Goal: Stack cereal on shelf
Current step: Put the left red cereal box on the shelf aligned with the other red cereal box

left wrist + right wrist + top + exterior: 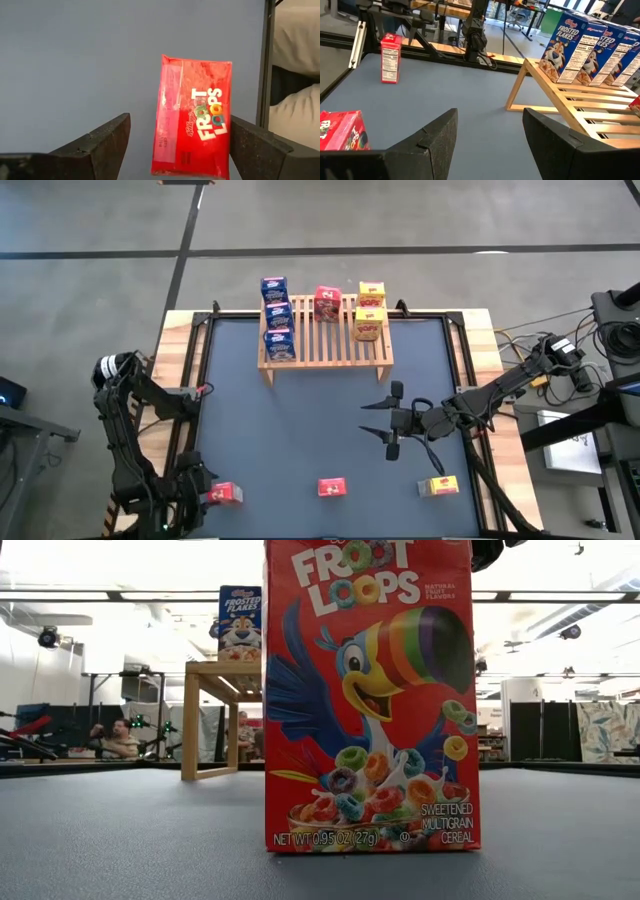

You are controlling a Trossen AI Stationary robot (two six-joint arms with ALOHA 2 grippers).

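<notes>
The wooden shelf stands at the table's far middle. On its slats are three blue cereal boxes, one red box and two yellow boxes. On the table near the front edge stand a red box at the left, a second red box in the middle and a yellow box at the right. My left gripper is open, its fingers on either side of the left red box, just short of it. My right gripper hangs open over the table's middle right, holding nothing.
The middle red box stands right before the low camera and hides much of the table behind it. A dark frame runs along the mat's edges. Cables and equipment lie past the right edge. Bare mat spreads between shelf and front row.
</notes>
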